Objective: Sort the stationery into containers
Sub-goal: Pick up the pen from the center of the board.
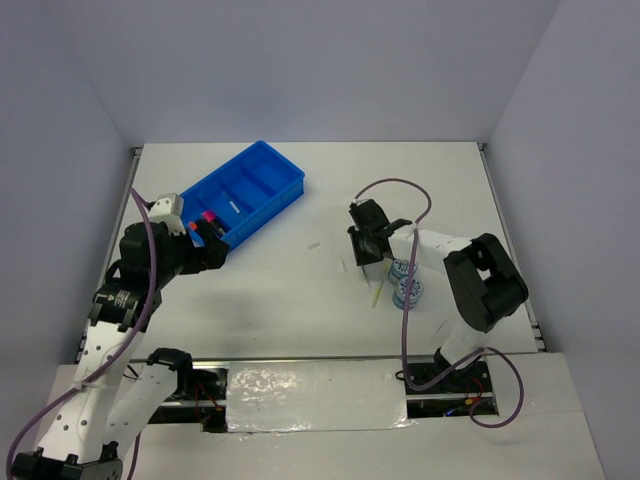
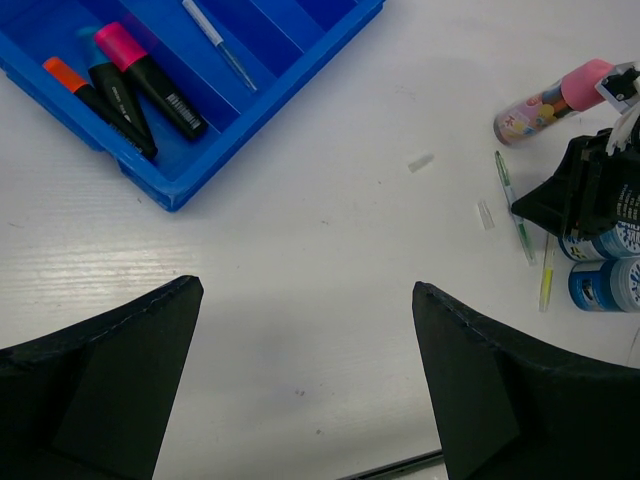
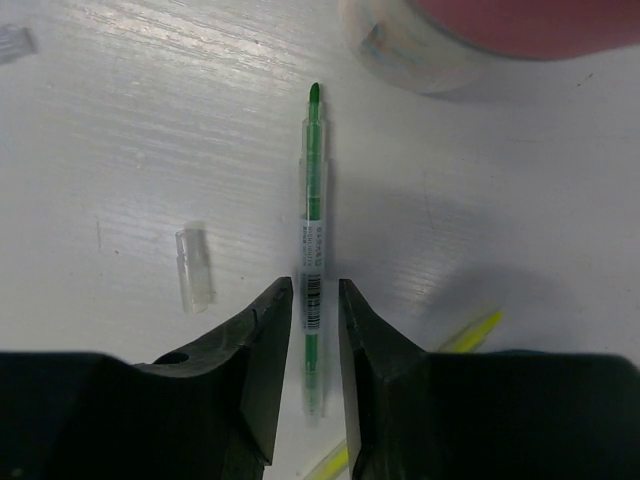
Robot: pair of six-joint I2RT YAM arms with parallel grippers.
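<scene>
Got the right hand (image 3: 315, 290) narrowed around a green pen (image 3: 313, 200) lying mid-right on the bench (image 1: 300, 290), can't tell if gripping. Seeing left hand (image 2: 305, 288) wide open beside blue tray (image 2: 280, 105) with 3 highlighters (image 2: 150, 80).

Tray (image 1: 265, 172): bright blue. Highlighters (image 2: 160, 90): black; orange, teal, pink caps. Pen (image 3: 313, 240): translucent green, barcode label. Discs (image 2: 605, 285): blue-white. Bench (image 2: 300, 280): white.

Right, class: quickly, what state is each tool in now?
Left tool: open, holding nothing.
Right tool: narrowed around the green pen; whether it grips cannot be told.
</scene>
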